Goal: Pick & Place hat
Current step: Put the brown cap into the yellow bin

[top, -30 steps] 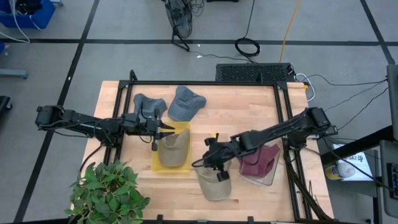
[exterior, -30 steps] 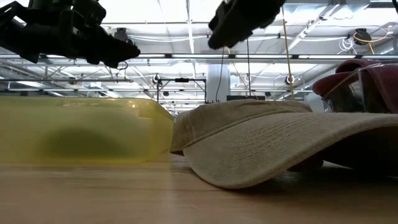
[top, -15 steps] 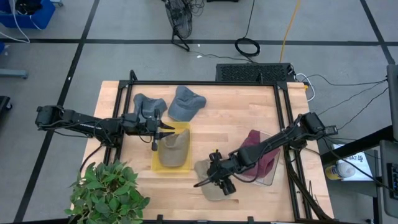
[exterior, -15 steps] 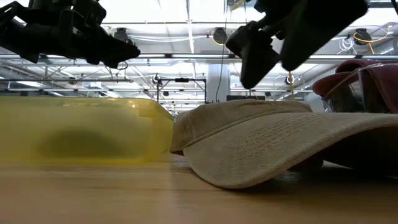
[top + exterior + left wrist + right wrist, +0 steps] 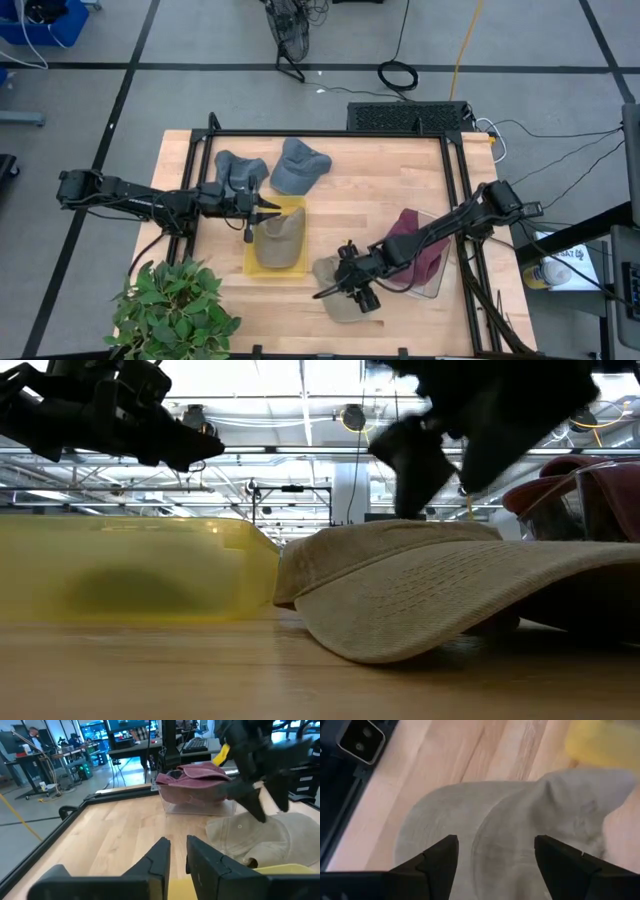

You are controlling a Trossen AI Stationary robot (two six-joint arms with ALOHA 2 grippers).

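Observation:
A beige hat (image 5: 335,290) lies near the table's front edge, brim and crown resting on the wood (image 5: 420,590). My right gripper (image 5: 352,288) hangs open close above its crown (image 5: 495,845), one finger on either side. A second beige hat (image 5: 278,240) lies in the yellow tray (image 5: 255,268). My left gripper (image 5: 262,210) hovers over the tray's far edge (image 5: 178,845), with only a narrow gap between its fingers and nothing in it.
Two grey-blue hats (image 5: 240,170) (image 5: 298,165) lie at the far left of the table. A maroon hat (image 5: 415,255) sits in a clear bin (image 5: 425,285) at the right. A potted plant (image 5: 175,310) stands at the near left corner. Bare wood shows in the far middle.
My right gripper has gone toward the table's near edge and down toward the beige hat at the front, and it has opened wide. The hat has stayed on the table.

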